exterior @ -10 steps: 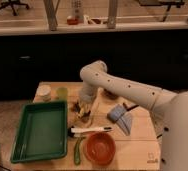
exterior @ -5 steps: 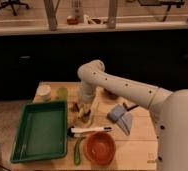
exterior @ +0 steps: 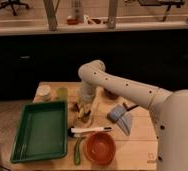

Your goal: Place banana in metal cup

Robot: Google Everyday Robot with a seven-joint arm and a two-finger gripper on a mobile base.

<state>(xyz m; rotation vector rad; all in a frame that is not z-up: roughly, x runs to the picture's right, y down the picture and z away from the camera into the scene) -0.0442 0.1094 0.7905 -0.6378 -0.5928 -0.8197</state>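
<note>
My gripper (exterior: 82, 106) hangs down from the white arm over the middle of the wooden table (exterior: 137, 145), just right of the green tray. The yellow banana (exterior: 84, 114) lies right at the gripper, partly covered by it. I cannot tell whether it is held or resting on the table. A small dark grey shape (exterior: 110, 93) behind the forearm, at the back of the table, looks like the metal cup. It is mostly hidden.
A green tray (exterior: 39, 131) fills the table's left side. A white cup (exterior: 44, 92) and a translucent yellow-green cup (exterior: 62, 93) stand behind it. In front lie a white marker (exterior: 89, 131), a green stick (exterior: 78, 150), an orange bowl (exterior: 100, 148) and a grey-blue cloth (exterior: 120, 118).
The gripper has stayed at the banana, shifting only slightly. The other things have not moved.
</note>
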